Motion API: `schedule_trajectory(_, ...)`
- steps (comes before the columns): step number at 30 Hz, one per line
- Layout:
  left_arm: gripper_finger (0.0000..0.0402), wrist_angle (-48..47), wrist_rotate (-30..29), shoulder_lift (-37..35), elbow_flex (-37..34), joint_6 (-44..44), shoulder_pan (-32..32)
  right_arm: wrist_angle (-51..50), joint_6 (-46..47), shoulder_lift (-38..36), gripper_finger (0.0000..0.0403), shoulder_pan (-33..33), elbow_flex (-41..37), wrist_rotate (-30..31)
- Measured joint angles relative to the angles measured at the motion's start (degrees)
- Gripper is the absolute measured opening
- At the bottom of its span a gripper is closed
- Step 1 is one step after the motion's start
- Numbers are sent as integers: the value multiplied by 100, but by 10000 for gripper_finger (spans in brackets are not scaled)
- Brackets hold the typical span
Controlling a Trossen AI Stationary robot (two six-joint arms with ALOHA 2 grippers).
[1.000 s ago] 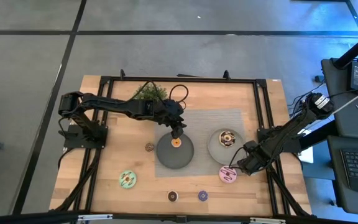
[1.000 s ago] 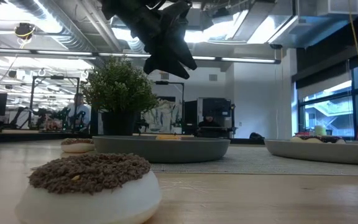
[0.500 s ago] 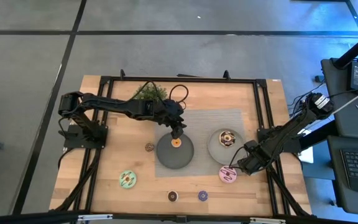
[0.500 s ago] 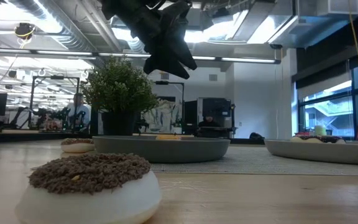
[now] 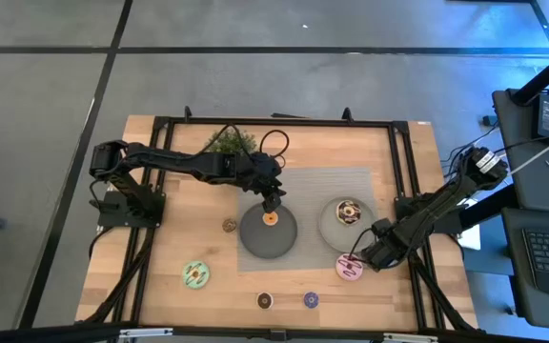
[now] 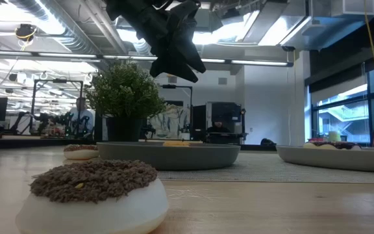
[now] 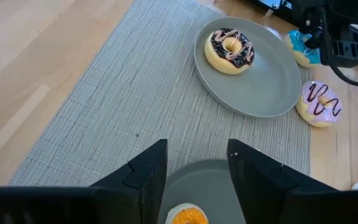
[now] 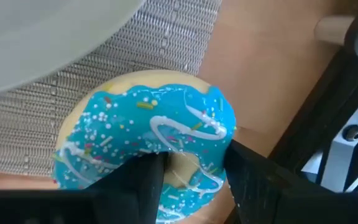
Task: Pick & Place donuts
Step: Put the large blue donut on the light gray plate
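Left gripper (image 5: pixel 272 204) spread-fingered above the orange donut (image 5: pixel 270 218) on the dark plate (image 5: pixel 268 238) at frame centre, right gripper (image 8: pixel 188 180) fingers straddling the blue donut (image 8: pixel 148 149), grasp unclear, beside the pale bowl (image 5: pixel 332 227).

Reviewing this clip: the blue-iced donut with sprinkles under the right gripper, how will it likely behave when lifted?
The blue-iced sprinkled donut looks like a rigid moulded toy, so it probably keeps its shape. Its glossy icing may be slippery against the right gripper. Lying flat on the wooden table, it seems unlikely to roll.
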Motion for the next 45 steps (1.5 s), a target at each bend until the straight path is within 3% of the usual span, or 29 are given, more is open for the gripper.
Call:
schedule_trajectory(6,163,0,0,0,0,0,1,-14,-7,-33,148,0,2,-17)
schedule_trajectory(18,162,0,0,0,0,0,1,-211,-484,-71,44,0,66,-122)
schedule_trajectory(25,166,2,0,0,0,-2,1,-1290,-732,-142,41,0,798,-137)
schedule_trajectory(29,164,17,0,0,0,0,1,-1463,-791,-149,44,-72,1223,409)
schedule_trajectory(37,165,17,0,0,0,-2,-29,-1060,-2092,-147,37,-923,1499,1478)
schedule_trajectory(45,163,10,1,0,0,-3,-126,-664,-3763,185,36,-1847,1501,1635)
